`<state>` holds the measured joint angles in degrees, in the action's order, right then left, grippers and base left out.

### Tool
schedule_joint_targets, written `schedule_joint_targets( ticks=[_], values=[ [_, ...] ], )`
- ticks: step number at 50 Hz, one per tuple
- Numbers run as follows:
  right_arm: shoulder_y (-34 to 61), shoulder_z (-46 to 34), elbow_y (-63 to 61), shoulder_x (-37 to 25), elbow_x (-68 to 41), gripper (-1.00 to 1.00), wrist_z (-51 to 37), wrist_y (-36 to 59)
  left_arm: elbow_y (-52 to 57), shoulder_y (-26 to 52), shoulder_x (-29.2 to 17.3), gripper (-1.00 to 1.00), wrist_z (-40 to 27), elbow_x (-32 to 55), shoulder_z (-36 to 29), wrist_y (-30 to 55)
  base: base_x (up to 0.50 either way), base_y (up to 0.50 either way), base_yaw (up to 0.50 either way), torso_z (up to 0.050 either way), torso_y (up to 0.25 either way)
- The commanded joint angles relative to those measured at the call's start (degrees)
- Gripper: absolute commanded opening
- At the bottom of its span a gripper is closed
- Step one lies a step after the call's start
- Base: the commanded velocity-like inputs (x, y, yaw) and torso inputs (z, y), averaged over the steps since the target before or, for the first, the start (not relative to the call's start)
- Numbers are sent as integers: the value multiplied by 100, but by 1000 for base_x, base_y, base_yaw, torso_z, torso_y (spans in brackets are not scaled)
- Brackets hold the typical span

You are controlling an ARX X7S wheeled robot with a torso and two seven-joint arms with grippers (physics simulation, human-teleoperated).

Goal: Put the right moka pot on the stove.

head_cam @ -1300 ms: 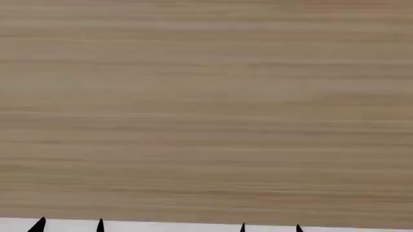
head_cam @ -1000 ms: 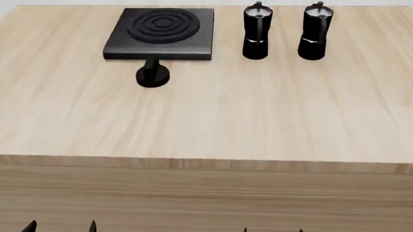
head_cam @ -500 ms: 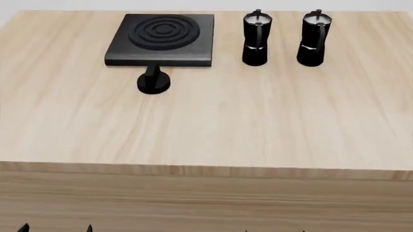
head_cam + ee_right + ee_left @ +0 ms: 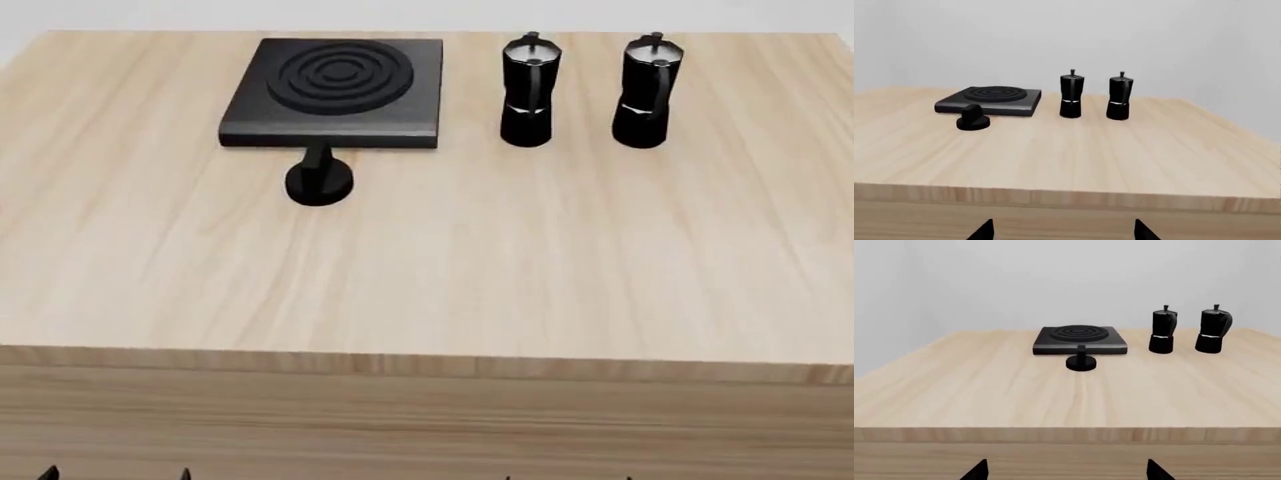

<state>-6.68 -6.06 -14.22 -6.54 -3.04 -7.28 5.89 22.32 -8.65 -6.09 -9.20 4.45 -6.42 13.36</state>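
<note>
Left wrist view: right moka pot (image 4: 1213, 329) upright near far right corner of table (image 4: 987, 395), lid shut, contents unseen; twin pot (image 4: 1162, 330) beside it, apart. Stove (image 4: 1080, 339) at far edge, bare; dial knob (image 4: 1081, 360) just before it. Left gripper (image 4: 1066, 471) fingertips spread, empty, below near edge.

Head view: whole scene slid slightly lower than half a second ago. Gripper tips barely visible, cut off at bottom.

Right wrist view: right gripper (image 4: 1063, 230) tips apart, empty, only points visible.

Twin pot (image 4: 529, 90) stands between right moka pot (image 4: 647, 91) and stove (image 4: 336, 92)
</note>
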Motion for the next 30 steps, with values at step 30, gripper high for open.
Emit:
schedule_joint_targets(
  ticks=[30],
  values=[
    [32, -278, 140, -176, -28, 100, -299, -148, 106, -46, -242, 100, -283, 194, -205, -57, 33, 148, 0, 0, 0]
  ],
)
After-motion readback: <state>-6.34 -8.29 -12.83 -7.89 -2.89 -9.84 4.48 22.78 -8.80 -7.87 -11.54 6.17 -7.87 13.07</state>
